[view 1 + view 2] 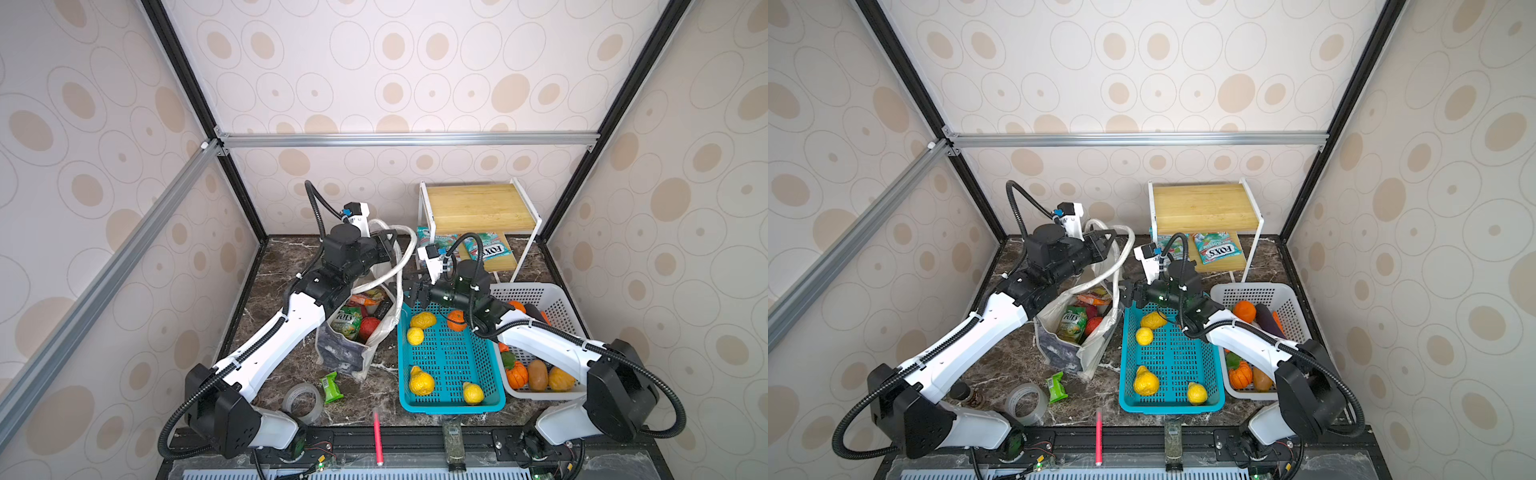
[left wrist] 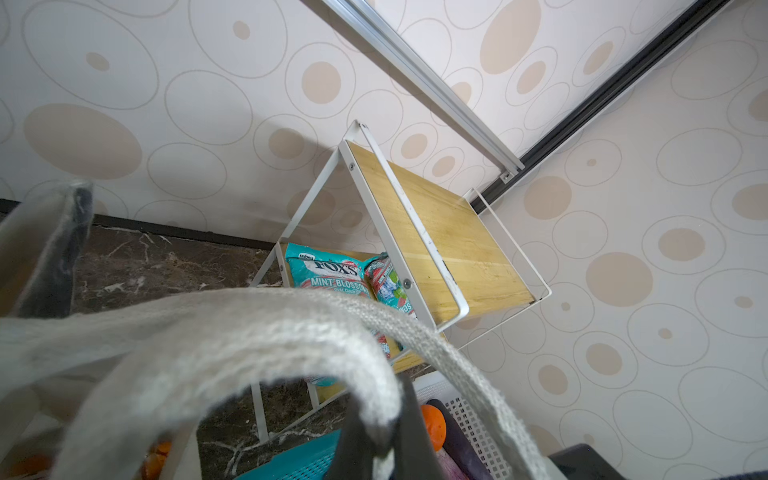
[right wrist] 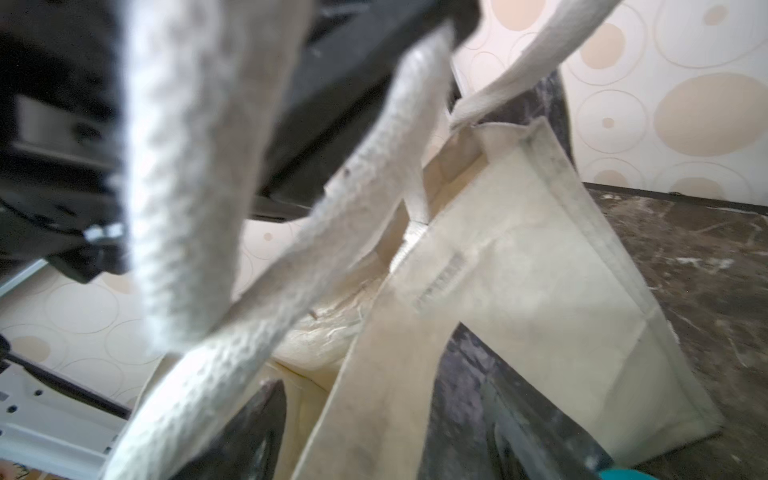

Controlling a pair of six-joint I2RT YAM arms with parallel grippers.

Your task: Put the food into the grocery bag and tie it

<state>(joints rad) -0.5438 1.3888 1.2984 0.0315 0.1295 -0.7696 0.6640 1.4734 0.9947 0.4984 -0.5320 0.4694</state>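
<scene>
Presently, packing looks largely done: food (image 1: 348, 323) (packets, a red fruit) fills the grocery bag (image 1: 347, 357) at frame centre. One green packet (image 1: 332, 386) lies outside, lower centre. Tying is not yet done. Left gripper (image 1: 387, 243), clamped on the strap handles (image 1: 412, 249), holds them above the bag. Right gripper (image 1: 409, 291), jaws apart and apparently empty, sits just right of the bag's mouth.

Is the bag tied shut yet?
No, open: the grocery bag gapes, snack packets showing inside, and its handles loop unknotted.
</scene>
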